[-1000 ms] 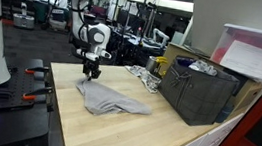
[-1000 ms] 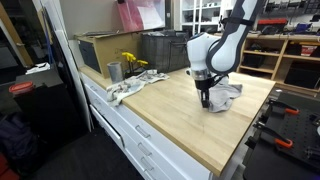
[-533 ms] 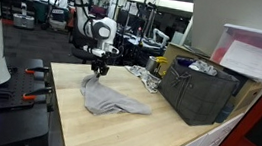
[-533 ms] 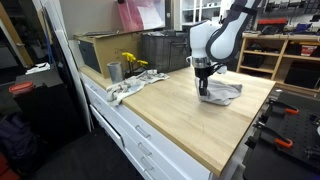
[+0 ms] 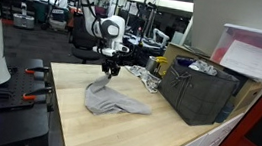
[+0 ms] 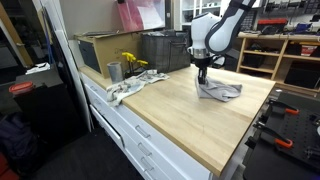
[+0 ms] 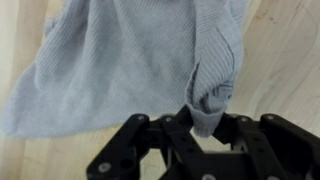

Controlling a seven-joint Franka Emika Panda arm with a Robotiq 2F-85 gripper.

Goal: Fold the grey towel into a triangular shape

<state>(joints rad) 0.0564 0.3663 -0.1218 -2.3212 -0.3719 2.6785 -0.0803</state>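
The grey towel [image 5: 113, 102] lies crumpled on the light wooden table [image 5: 134, 134], with one corner lifted off it. It also shows in the other exterior view [image 6: 218, 90] and fills the top of the wrist view [image 7: 120, 60]. My gripper [image 5: 110, 70] is shut on that lifted corner and holds it above the table; it also shows in an exterior view [image 6: 203, 72]. In the wrist view the pinched fold of towel sits between my black fingers [image 7: 204, 118].
A dark crate [image 5: 201, 92] stands on the table by the towel, also seen in an exterior view [image 6: 165, 48]. A crumpled cloth [image 6: 128, 88], a metal cup [image 6: 114, 71] and a yellow item [image 6: 133, 62] sit at the table's far end. A cardboard box [image 6: 100, 50] stands behind them.
My gripper has moved across the table and upward with the towel corner in it. The towel's edge has been drawn over the rest of the cloth.
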